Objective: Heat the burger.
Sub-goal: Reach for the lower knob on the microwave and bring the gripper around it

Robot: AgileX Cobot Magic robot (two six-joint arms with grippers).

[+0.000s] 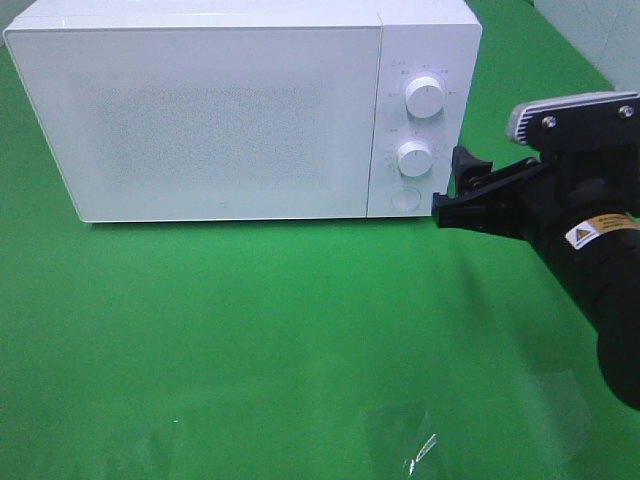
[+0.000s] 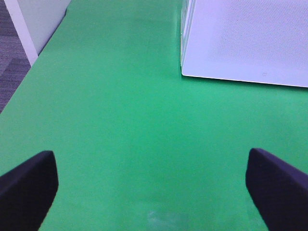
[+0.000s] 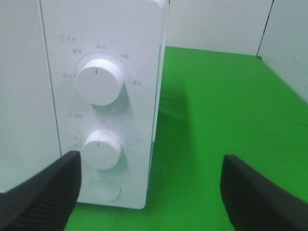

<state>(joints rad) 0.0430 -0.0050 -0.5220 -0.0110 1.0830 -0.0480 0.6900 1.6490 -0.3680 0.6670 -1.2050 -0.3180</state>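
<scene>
Beside the microwave (image 1: 300,14), the right gripper (image 1: 452,185) hovers with jaws spread wide, holding nothing, close to the lower knob (image 1: 414,158) and round button (image 1: 405,199). The left gripper (image 2: 150,159), jaws likewise wide and empty, hangs over the green worktop (image 1: 250,330). The burger shows in no view (possibly behind the shut door (image 1: 220,120)). Being soft, light and stacked, it would likely want a gentle hold low on the bun's sides.
</scene>
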